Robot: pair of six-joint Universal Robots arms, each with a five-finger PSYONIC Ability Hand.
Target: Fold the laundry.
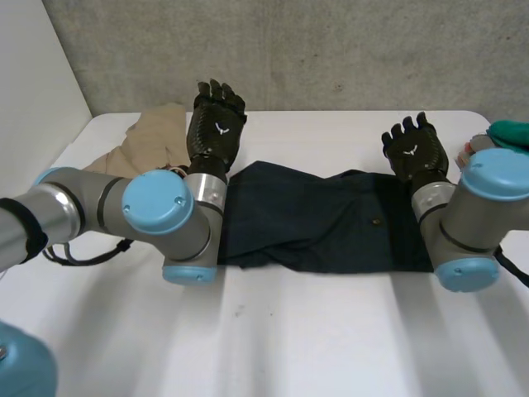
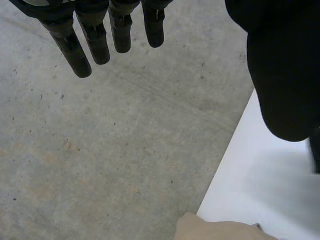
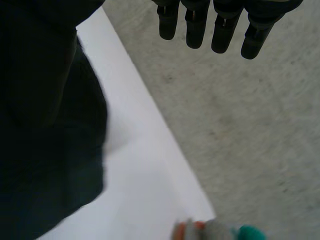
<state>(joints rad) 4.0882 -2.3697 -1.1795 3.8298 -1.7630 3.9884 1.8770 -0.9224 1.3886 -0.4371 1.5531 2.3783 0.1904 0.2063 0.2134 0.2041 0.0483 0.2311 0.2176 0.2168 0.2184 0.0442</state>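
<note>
A dark navy garment (image 1: 322, 219) lies folded into a wide band across the middle of the white table (image 1: 331, 331). My left hand (image 1: 216, 124) is raised over the garment's left end, open, fingers (image 2: 95, 40) straight and nothing in it. My right hand (image 1: 413, 149) is raised over the right end, likewise open and empty, its fingers (image 3: 220, 25) straight. Part of the navy garment (image 3: 50, 190) lies beside the right palm in the right wrist view.
A tan garment (image 1: 153, 141) lies crumpled at the back left of the table; its edge (image 2: 215, 230) is near my left hand. A green cloth (image 1: 508, 132) with other coloured pieces (image 3: 220, 232) sits at the table's right edge. A concrete wall (image 1: 331, 50) stands behind.
</note>
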